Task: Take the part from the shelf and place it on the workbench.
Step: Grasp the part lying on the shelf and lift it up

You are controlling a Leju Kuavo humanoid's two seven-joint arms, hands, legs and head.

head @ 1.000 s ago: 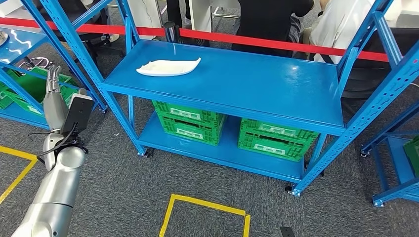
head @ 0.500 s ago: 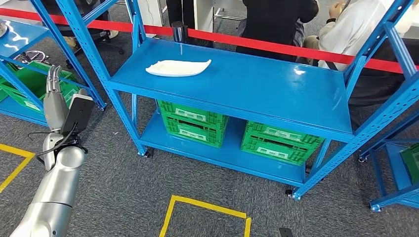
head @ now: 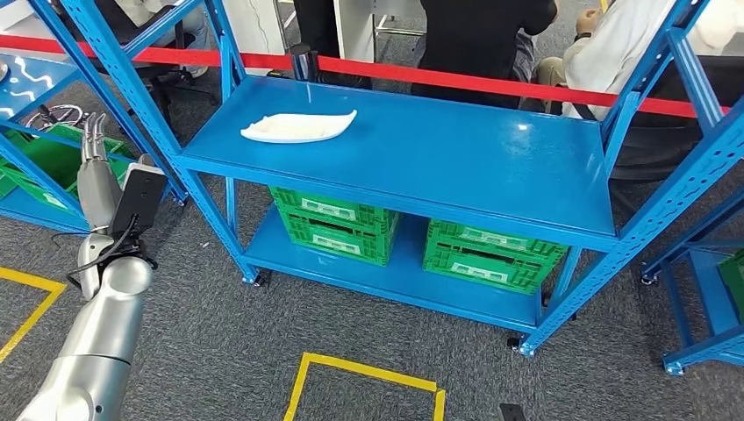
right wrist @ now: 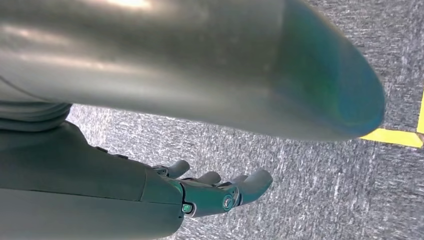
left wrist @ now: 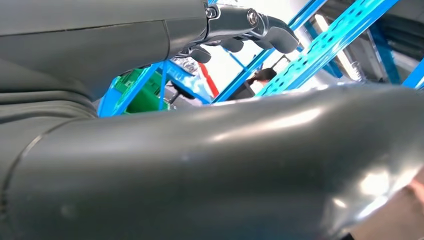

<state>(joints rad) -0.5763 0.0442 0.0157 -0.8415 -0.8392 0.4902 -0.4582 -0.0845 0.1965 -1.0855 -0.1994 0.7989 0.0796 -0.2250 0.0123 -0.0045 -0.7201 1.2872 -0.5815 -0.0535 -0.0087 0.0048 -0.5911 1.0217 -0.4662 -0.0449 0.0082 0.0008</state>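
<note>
Part (head: pixel 298 126) on shelf (head: pixel 456 158) above green crates (head: pixel 333 219); both hands' fingers empty, apart

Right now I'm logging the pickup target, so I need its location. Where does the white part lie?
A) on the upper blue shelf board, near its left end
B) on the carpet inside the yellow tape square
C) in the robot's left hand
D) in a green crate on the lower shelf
A: the white part lies flat on the upper blue shelf board, towards its left end, with the left hand off to the side, holding nothing.
</note>
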